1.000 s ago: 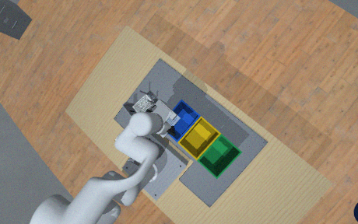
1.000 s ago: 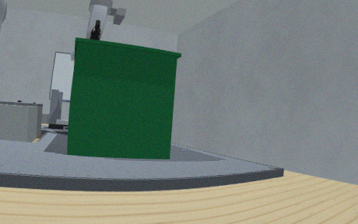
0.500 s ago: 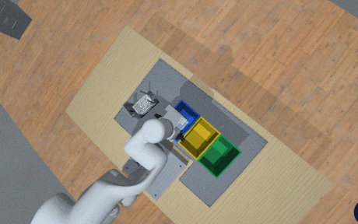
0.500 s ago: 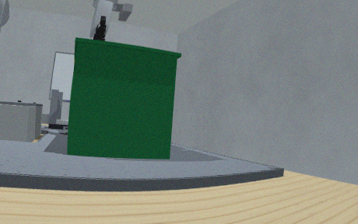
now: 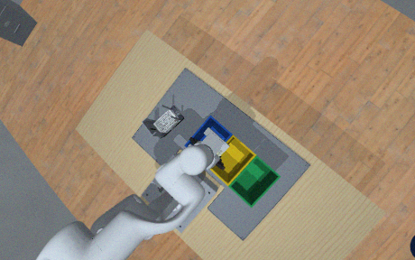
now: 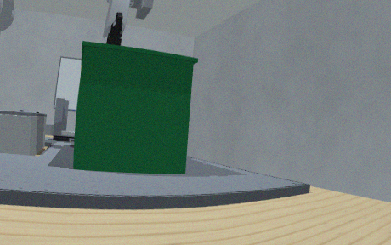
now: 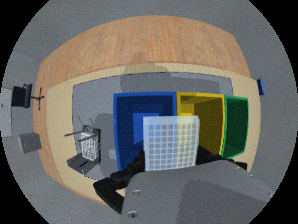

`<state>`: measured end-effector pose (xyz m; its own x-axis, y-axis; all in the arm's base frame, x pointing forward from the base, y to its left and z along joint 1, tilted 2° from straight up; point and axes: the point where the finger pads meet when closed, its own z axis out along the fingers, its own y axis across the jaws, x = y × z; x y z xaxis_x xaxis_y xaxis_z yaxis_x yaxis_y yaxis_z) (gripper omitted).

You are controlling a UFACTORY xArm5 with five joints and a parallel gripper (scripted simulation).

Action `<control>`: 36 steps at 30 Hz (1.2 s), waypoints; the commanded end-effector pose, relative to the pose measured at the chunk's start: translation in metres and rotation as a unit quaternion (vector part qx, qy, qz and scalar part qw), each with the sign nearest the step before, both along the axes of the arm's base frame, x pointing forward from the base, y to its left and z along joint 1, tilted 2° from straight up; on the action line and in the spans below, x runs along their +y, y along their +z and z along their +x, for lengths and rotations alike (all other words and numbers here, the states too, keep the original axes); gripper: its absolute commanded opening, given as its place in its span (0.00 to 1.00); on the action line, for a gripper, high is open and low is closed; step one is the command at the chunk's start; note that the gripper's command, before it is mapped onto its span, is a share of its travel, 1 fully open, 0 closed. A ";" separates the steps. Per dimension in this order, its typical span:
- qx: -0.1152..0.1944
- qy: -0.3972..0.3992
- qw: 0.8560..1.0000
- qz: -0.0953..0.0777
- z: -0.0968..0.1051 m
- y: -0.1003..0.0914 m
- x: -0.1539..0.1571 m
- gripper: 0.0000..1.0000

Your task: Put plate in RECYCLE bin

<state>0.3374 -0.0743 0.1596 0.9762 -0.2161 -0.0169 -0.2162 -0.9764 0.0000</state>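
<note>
My gripper (image 5: 217,149) is shut on the white 96-well plate (image 7: 170,143) and holds it in the air over the border between the blue bin (image 5: 213,128) and the yellow bin (image 5: 234,159). In the wrist view the plate's grid covers part of the blue bin (image 7: 143,125) and the edge of the yellow bin (image 7: 201,123). The stack rack K1 (image 5: 163,120) stands to the left of the bins with the lower plate in it, and also shows in the wrist view (image 7: 87,144). In the exterior view the gripper's dark finger (image 6: 114,31) shows above the green bin.
The green bin (image 5: 254,181) stands upright next to the yellow one at the row's right end; it fills the exterior view (image 6: 132,111) and hides the other bins. All three bins stand upright on a grey mat (image 5: 266,153). My arm's base (image 5: 135,221) is at the lower left.
</note>
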 end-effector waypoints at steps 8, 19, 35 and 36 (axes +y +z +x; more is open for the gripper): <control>-0.003 0.000 1.000 0.000 0.003 0.000 -0.038 0.00; -0.004 0.000 1.000 0.000 0.004 0.000 -0.068 0.00; -0.005 0.000 1.000 0.000 0.004 -0.001 -0.090 0.00; -0.005 0.000 1.000 0.000 0.004 -0.001 -0.090 0.00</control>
